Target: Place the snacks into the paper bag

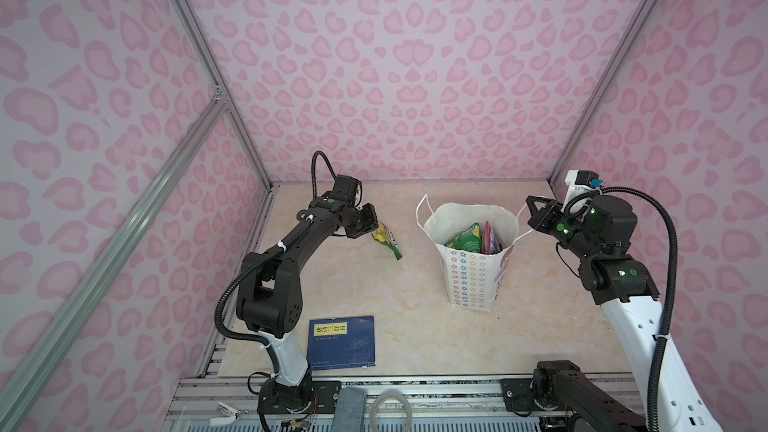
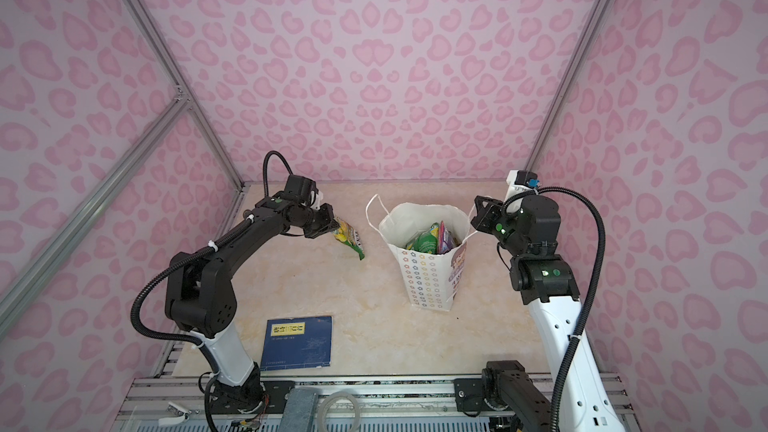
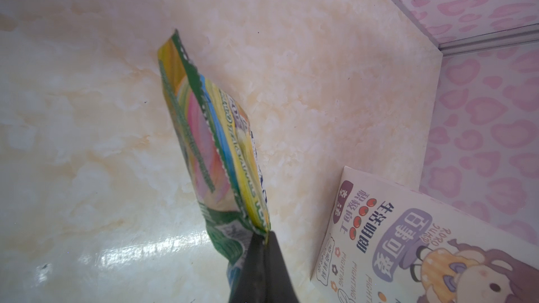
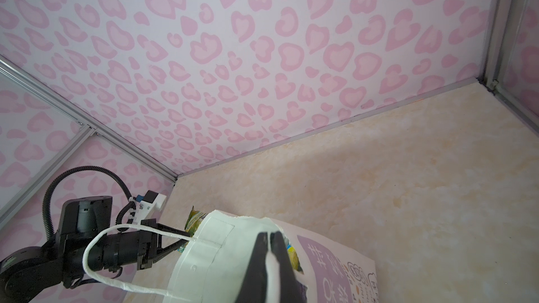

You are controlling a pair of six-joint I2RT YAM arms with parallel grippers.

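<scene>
Two grippers are both closed on something. The left gripper (image 1: 375,226) has its jaws squeezed tight on one end of a green-yellow packet (image 1: 389,243). The packet hangs down and away from those jaws, over the table (image 1: 357,284). I cannot tell if its far tip touches the table. In the left wrist view the packet sticks straight out from the shut jaws, with its zigzag edge at the end farthest from them. The paper bag (image 1: 469,284) stands upright on the table near the left jaws, on the side toward the right gripper (image 1: 523,213), and it is apart from the hanging packet. The right jaws are pinched shut on one white cord handle of the bag, and the bag's mouth is wide open just beside them. Several snacks (image 1: 473,238) are already inside the bag, standing on end below the right jaws. A green one and a pink-purple one are easy to see, and the others are hidden under them. The other white cord handle (image 1: 421,210) loops up from the bag's edge that is far from the right jaws. A blue book (image 1: 341,340) lies flat on the table, well apart from both pairs of jaws, close to the foot of the left arm.
</scene>
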